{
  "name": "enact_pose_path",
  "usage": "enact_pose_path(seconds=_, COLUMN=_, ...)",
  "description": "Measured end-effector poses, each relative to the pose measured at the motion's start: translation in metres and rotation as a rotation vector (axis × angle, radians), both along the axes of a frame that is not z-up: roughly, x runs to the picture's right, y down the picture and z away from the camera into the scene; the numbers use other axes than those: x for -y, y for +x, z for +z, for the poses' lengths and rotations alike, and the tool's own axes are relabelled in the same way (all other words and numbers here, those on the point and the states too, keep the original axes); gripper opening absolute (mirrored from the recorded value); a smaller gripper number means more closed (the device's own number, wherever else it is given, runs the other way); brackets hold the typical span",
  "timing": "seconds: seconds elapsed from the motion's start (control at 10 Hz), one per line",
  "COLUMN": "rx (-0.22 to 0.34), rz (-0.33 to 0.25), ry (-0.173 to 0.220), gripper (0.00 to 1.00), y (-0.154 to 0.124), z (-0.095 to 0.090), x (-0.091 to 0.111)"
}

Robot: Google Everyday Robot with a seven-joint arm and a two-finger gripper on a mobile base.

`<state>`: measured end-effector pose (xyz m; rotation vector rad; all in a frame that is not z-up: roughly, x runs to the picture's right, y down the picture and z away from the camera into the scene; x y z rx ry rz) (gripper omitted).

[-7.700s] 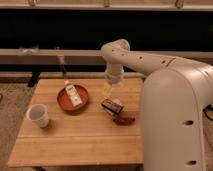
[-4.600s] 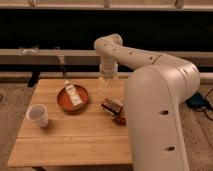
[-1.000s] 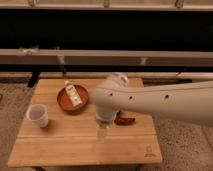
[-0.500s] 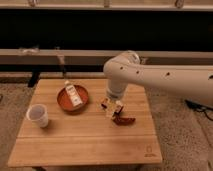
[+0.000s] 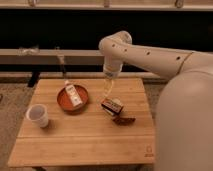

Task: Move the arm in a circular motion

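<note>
The arm (image 5: 150, 52) is a thick glossy white tube that comes in from the right, bends at an elbow near the top middle and points down. Its pale yellowish translucent gripper (image 5: 108, 90) hangs over the far middle of the wooden table (image 5: 80, 140), just above and behind a small dark box (image 5: 112, 105). It holds nothing that I can see.
A red-brown bowl (image 5: 63, 100) with a white packet (image 5: 73, 94) in it sits left of centre. A white cup (image 5: 38, 115) stands at the left. A dark brown snack (image 5: 123, 120) lies in front of the box. A dark rail and wall run behind the table.
The arm has swung from the table's front middle back and up toward the far side. The elbow now sits higher and the gripper hangs nearer the far edge. The table objects have not moved.
</note>
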<state>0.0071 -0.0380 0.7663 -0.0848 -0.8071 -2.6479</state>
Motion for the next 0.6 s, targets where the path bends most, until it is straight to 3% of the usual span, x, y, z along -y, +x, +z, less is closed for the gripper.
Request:
enact_pose_path(seconds=0.4, rx=0.009, rz=-0.077, ry=-0.016, gripper=0.80, y=-0.070, z=0.019, x=0.010)
enact_pose_path(seconds=0.6, rx=0.011, rz=-0.091, ry=-0.017, gripper=0.80, y=-0.074, z=0.020, x=0.010)
